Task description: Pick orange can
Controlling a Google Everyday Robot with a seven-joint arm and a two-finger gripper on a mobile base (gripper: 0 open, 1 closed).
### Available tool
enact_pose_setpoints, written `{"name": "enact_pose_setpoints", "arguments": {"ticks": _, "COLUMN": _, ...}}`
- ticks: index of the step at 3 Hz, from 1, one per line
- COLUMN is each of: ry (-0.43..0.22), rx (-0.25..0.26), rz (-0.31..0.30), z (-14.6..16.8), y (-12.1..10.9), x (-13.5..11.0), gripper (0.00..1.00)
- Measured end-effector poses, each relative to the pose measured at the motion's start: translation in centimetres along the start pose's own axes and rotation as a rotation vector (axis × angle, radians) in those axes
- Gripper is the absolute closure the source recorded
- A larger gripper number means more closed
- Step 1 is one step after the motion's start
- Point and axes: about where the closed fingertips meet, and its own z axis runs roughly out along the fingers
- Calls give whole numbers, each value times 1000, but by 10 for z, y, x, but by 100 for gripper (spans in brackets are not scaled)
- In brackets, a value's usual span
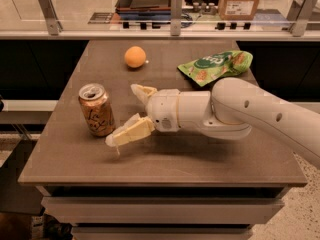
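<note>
Standing just beside spread hand [122, 115] — orange can [96, 111].

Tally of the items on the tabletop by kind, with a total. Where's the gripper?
Metallic orange-gold drink can: 1
Round orange fruit: 1
Green crinkled snack bag: 1
Total: 3
Gripper: open, aimed at the can, close beside it.

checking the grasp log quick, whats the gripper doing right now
Gripper: open, holding nothing, its fingers spread right beside the upright orange can.
</note>
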Motion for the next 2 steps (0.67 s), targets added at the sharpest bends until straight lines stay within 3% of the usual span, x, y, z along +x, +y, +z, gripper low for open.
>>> {"name": "enact_pose_setpoints", "arguments": {"ticks": 2, "ry": -36, "rx": -32, "rz": 6, "z": 38, "y": -3, "x": -6, "gripper": 0}}
